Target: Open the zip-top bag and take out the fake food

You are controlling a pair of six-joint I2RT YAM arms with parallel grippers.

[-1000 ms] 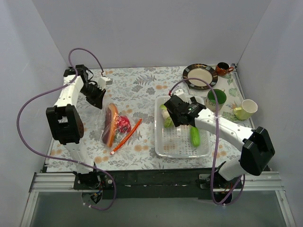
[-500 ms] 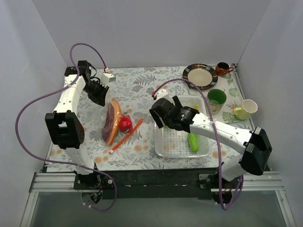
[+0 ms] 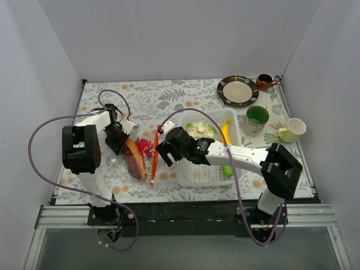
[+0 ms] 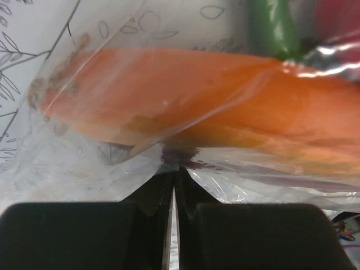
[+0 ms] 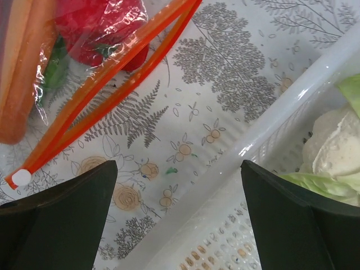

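Observation:
The zip-top bag (image 3: pixel 132 160) lies left of centre, its orange-red zip strip (image 3: pixel 154 157) facing the tray. Inside it I see an orange piece (image 4: pixel 197 107), a red pepper (image 5: pixel 101 28) and a dark green chili (image 4: pixel 270 25). My left gripper (image 3: pixel 115 139) is shut on the bag's clear plastic at its far-left end (image 4: pixel 173 174). My right gripper (image 3: pixel 165 153) is open and empty (image 5: pixel 177 166), low over the table between the zip strip (image 5: pixel 112 79) and the tray rim (image 5: pixel 270 129). The cabbage (image 3: pixel 199 129), yellow piece (image 3: pixel 225 130) and cucumber (image 3: pixel 228 170) lie in the white tray (image 3: pixel 194 174).
A brown-rimmed plate (image 3: pixel 238 90), a small brown cup (image 3: pixel 263 82), a green cup (image 3: pixel 257 120) and a pale mug (image 3: pixel 291 130) stand at the back right. The enclosure walls close in the left, back and right.
My right arm swung left from over the tray to beside the bag's zip end. My left gripper moved nearer and lower with the bag. The tray has shifted slightly left.

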